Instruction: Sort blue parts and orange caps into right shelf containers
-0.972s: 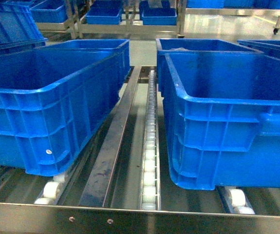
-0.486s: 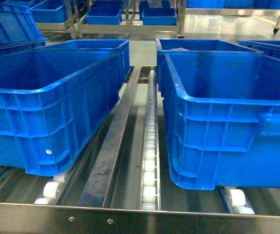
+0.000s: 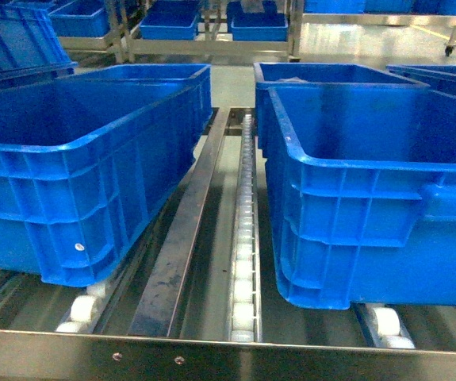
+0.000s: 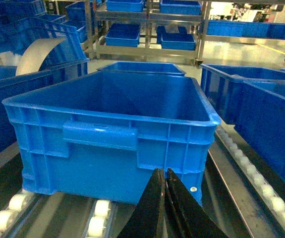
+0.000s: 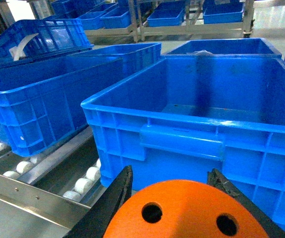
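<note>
An orange cap with round holes in its flat top fills the bottom of the right wrist view. My right gripper is shut on it, one black finger on each side. Just ahead stands a large blue right shelf container, also in the head view; little of its floor shows. My left gripper is shut with nothing in it, its tips close before the near wall of another blue crate. No blue parts are in view. Neither gripper shows in the head view.
The crates sit on white roller tracks with a steel rail between them and a steel front edge. The left front crate and more crates stand behind. Racks with blue bins line the back.
</note>
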{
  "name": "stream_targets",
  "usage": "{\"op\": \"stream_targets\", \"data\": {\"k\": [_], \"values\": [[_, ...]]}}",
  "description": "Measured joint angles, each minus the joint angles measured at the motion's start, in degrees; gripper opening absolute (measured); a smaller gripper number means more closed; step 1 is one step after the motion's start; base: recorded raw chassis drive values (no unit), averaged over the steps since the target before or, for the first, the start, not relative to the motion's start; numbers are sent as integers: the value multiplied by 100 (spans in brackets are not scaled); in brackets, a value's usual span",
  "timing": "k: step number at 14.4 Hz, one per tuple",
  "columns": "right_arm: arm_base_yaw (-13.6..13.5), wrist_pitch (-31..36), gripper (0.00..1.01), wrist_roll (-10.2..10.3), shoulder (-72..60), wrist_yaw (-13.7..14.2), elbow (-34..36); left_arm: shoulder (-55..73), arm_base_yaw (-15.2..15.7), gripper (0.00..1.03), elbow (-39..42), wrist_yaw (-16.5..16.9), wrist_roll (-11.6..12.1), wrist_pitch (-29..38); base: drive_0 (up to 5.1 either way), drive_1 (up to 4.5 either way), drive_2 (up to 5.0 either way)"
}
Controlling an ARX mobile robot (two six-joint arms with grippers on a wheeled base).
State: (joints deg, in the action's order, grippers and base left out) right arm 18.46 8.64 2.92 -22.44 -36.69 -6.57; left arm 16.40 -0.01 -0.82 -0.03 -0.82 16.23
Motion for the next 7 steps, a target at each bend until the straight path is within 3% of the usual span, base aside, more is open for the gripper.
{"op": "stream_targets", "data": {"k": [4,7], "values": [[0,0,41,0,0,0,0,-433,0,2,0,2,-2,-415,0,0,0],[0,-2,41,0,0,0,0,-457,0,31,0,0,0,-420,0,0,0]]}}
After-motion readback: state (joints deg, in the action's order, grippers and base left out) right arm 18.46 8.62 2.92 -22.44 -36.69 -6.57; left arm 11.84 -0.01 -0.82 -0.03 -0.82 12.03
